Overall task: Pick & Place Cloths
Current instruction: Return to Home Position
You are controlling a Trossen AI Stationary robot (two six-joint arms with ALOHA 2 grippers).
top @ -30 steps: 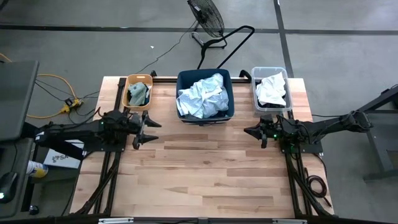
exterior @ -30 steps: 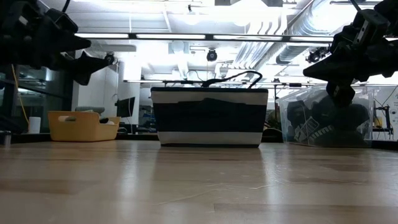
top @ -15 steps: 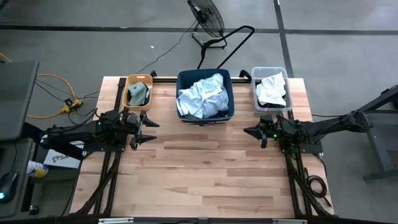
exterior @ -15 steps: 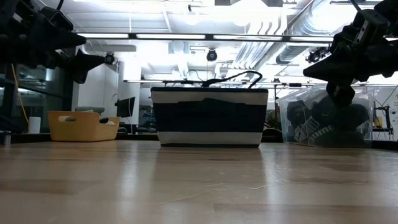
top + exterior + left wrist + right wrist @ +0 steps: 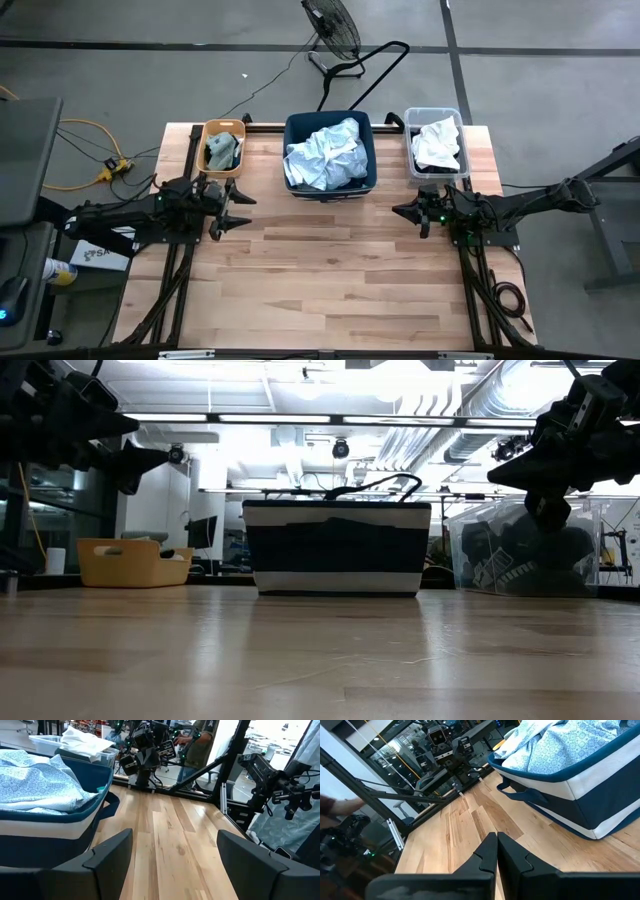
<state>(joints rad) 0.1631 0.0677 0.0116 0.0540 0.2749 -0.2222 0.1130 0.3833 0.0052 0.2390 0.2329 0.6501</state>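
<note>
We see the cloths (image 5: 325,155) lying in three bins (image 5: 330,192) at the desk's (image 5: 330,290) far edge. Our left fingers (image 5: 107,857), near the left edge, are spread and empty. The right fingers (image 5: 487,857), near the right edge, are pressed together. On the way home, the left arm could clip the orange bin (image 5: 225,123) close by.

Robotics lab in an open industrial hall.
A wooden bench (image 5: 330,280) on a black metal frame (image 5: 487,295) has two dark robot arms (image 5: 130,215) at its sides; around it lie a bare concrete floor (image 5: 150,60), a floor fan (image 5: 332,25) and a yellow cable (image 5: 85,128). Overhead, under a white ceiling, run strip lights (image 5: 300,418) and exposed ducts (image 5: 440,435).
</note>
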